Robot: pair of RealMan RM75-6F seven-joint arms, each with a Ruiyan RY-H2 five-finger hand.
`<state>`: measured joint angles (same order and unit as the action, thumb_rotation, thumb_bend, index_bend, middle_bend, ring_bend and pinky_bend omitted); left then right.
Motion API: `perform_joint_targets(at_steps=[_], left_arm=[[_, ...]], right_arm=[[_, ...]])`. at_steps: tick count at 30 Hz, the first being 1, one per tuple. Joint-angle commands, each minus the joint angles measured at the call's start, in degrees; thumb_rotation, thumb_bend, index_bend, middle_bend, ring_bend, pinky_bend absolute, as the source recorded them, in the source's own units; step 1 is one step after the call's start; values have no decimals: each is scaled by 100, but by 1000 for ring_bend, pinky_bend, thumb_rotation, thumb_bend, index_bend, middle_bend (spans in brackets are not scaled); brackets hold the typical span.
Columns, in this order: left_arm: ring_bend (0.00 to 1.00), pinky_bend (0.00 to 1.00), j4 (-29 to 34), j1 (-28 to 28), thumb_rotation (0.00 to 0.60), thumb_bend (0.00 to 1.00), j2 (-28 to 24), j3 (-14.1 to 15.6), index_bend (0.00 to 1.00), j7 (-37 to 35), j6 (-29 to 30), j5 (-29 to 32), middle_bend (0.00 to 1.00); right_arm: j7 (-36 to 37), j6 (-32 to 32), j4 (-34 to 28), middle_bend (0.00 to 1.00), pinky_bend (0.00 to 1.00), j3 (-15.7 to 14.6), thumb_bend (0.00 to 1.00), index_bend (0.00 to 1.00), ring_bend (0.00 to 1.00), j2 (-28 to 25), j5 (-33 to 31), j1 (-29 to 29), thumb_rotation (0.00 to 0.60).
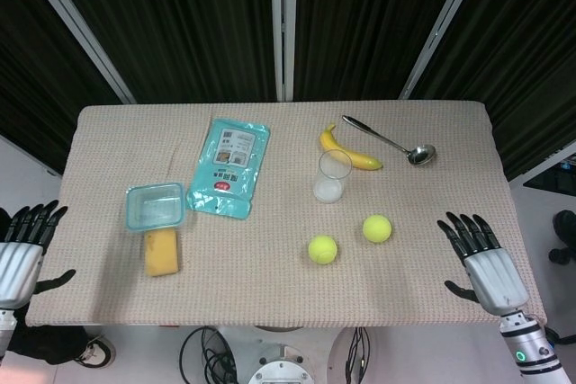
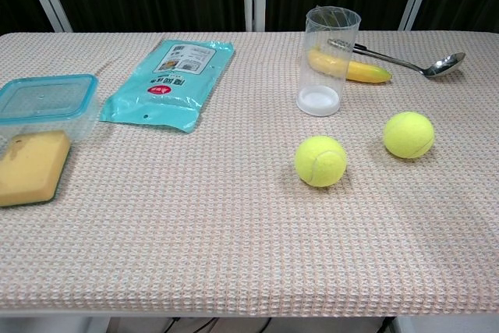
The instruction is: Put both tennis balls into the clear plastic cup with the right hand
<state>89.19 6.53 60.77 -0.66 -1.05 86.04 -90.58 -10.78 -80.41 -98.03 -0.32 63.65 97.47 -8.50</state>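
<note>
Two yellow-green tennis balls lie on the woven tablecloth: one (image 1: 322,249) (image 2: 320,161) nearer the front, the other (image 1: 377,227) (image 2: 408,134) to its right. The clear plastic cup (image 1: 333,176) (image 2: 327,61) stands upright and empty just behind them. My right hand (image 1: 481,261) hovers over the table's right front corner, fingers spread, holding nothing, well right of both balls. My left hand (image 1: 22,254) hangs off the left edge, fingers apart and empty. Neither hand shows in the chest view.
A banana (image 1: 347,151) and a metal ladle (image 1: 389,140) lie behind the cup. A teal packet (image 1: 229,167) sits left of centre. At the left are a clear teal container (image 1: 155,205) and a yellow sponge (image 1: 162,252).
</note>
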Motion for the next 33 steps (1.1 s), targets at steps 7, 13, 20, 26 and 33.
perform_joint_targets(at_steps=[7,13,20,26,33], left_arm=[[0,0,-5,-46,600,0,-10,5,5,-17,53,15,0],[0,0,-4,-66,600,0,-27,12,5,-51,75,6,0],[0,0,68,-67,600,0,-100,-37,5,-69,115,34,0],[0,0,13,-78,600,0,-112,-37,5,-124,71,98,0],[0,0,-112,-113,600,0,-71,-69,6,-253,156,112,0]], right_arm=[[-1779,1777,-974,0,0,396,0,0,0,382,-210,-1165,600],[-2357,2897,-984,0,0,782,0,0,0,950,-1336,-1914,600],[-2992,3503,-597,0,21,892,0,0,0,1614,-2486,-2558,600],[-3204,3566,-326,0,64,744,7,0,0,1866,-2817,-2856,600],[-3345,3417,-88,43,192,550,126,0,0,2068,-3015,-3022,600]])
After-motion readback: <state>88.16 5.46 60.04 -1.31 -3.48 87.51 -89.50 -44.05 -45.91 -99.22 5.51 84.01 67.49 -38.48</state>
